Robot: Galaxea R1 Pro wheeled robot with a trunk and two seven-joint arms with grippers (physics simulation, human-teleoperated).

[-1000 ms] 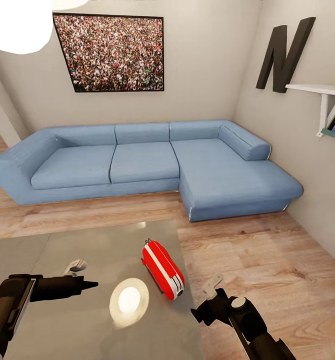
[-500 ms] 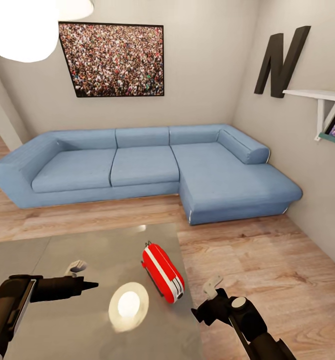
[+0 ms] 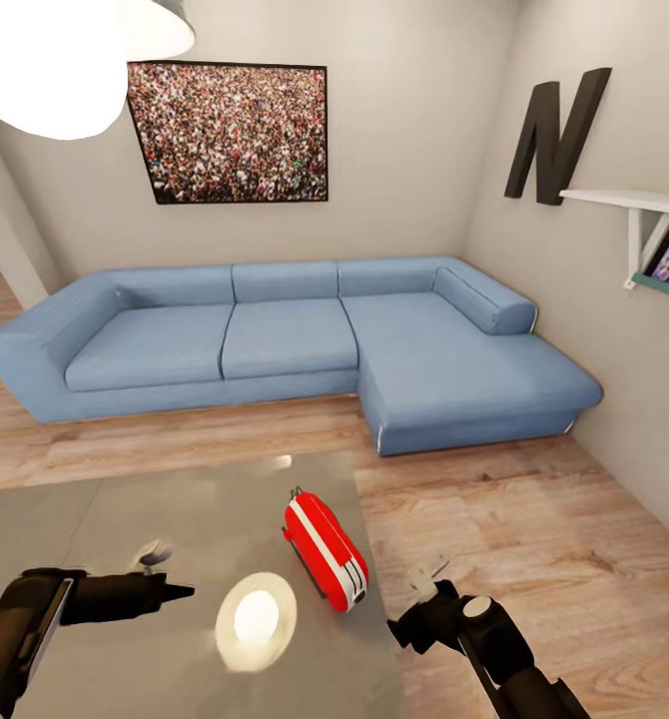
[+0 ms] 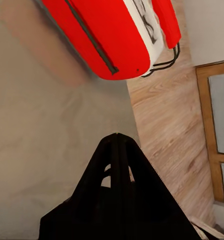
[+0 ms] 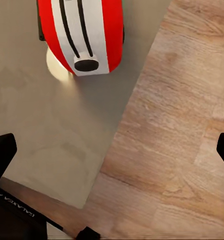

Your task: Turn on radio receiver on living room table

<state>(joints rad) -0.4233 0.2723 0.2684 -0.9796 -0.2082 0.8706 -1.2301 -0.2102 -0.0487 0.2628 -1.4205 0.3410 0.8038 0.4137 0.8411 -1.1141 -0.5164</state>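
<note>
1. Head view has the radio receiver (image 3: 325, 549) lying on the table (image 3: 95, 519), close to its right edge, with the blue sofa (image 3: 295, 345) behind it in the living room.
2. Left gripper (image 3: 180, 592) hovers over the tabletop left of the radio, fingers pinched together into a point, nothing in them.
3. Right gripper (image 3: 414, 614) sits just off the table's right edge, over the wood floor (image 3: 534, 529). In the right wrist view its fingertips (image 5: 2, 150) are spread wide apart, radio ahead.
</note>
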